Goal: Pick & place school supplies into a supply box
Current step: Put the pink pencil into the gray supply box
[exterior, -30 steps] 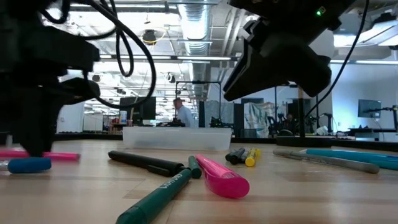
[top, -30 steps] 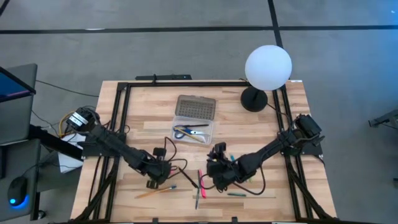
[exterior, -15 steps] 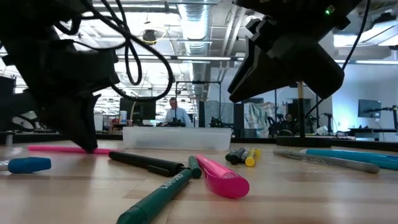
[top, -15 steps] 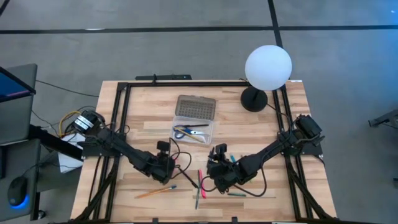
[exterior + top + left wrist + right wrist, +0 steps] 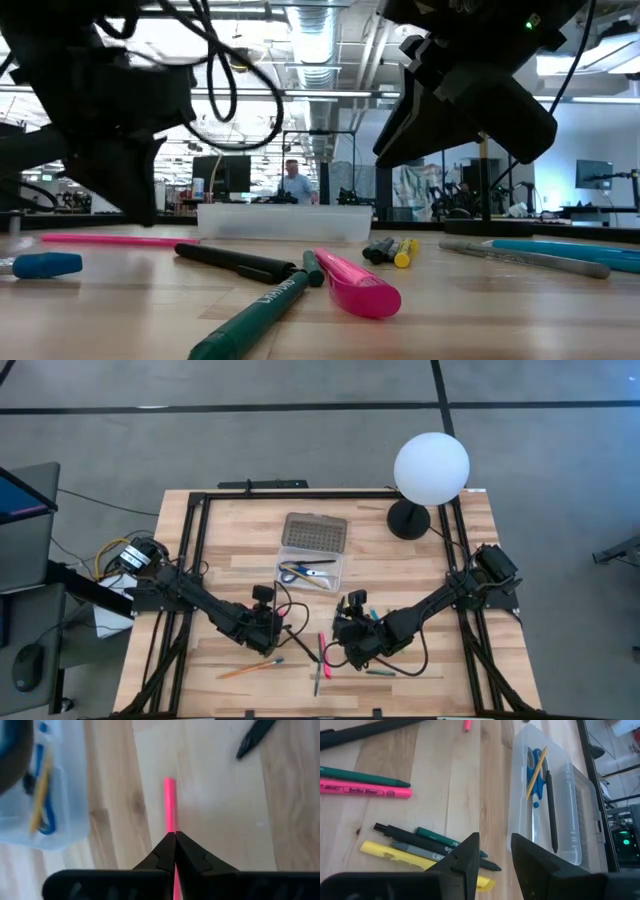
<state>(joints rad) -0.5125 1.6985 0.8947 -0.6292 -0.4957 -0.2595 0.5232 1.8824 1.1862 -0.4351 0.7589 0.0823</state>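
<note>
Holding nothing between fully closed fingers above a thin pink pen [image 5: 169, 805], the left hand [image 5: 175, 840] sits low over the wooden surface [image 5: 230, 575] at about 7 o'clock from the supply box [image 5: 312, 572]; the pen lies flat and runs straight out past the fingertips. In the low view it seems to rest on the wood.

The right hand [image 5: 492, 851] hovers at about 5 o'clock from the box, fingers parted and holding nothing. Just beyond its tips lie a yellow highlighter [image 5: 415, 857], a black marker [image 5: 415, 840] and a green pen [image 5: 447, 841], bunched side by side. A pink highlighter [image 5: 365, 788] and another green pen [image 5: 362, 776] lie parallel nearby.

The clear box stands open near the centre, its grey dotted lid [image 5: 314, 532] folded back toward 12 o'clock. Inside are blue-handled scissors [image 5: 537, 767], a yellow pencil [image 5: 536, 766] lying across them, and a black pen [image 5: 551, 805].

At 6 o'clock from the box, more pens lie scattered between the two arms. A white globe lamp [image 5: 431, 468] stands at 2 o'clock.
</note>
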